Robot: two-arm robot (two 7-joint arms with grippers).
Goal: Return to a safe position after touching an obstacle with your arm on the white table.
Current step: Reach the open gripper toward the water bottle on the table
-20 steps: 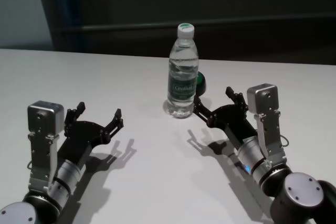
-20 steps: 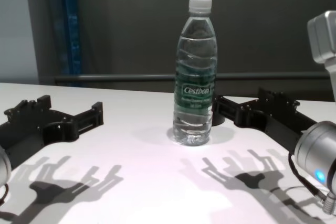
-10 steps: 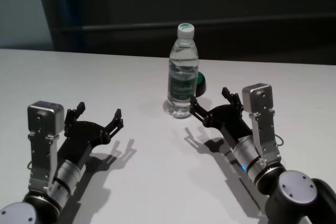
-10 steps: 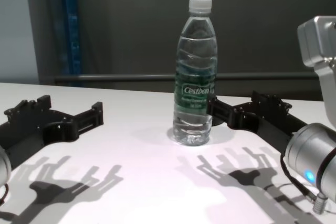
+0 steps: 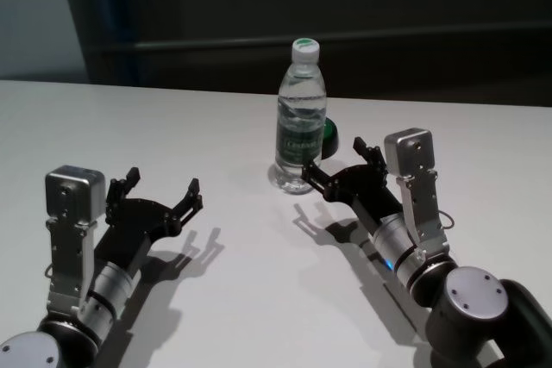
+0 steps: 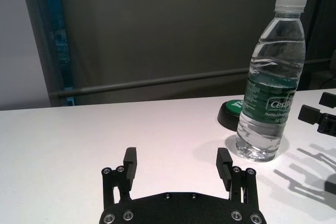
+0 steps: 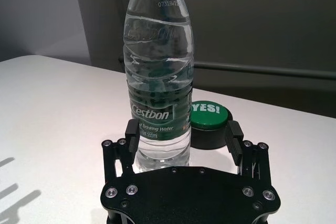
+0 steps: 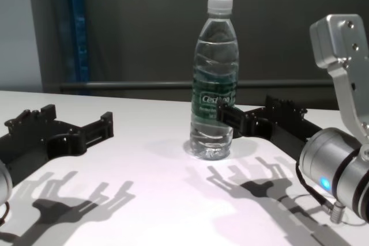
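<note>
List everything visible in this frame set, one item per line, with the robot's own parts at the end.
Water bottle: one, clear with white cap and dark green label, upright near the table's middle.
Puck: one, black with green top, just behind the bottle.
Table: one, white, under everything.
Rail: one, grey, along the dark wall behind.
Left claw: one, black, open, low over the table's left side.
Right claw: one, black, open, one finger at the bottle's lower right side.
</note>
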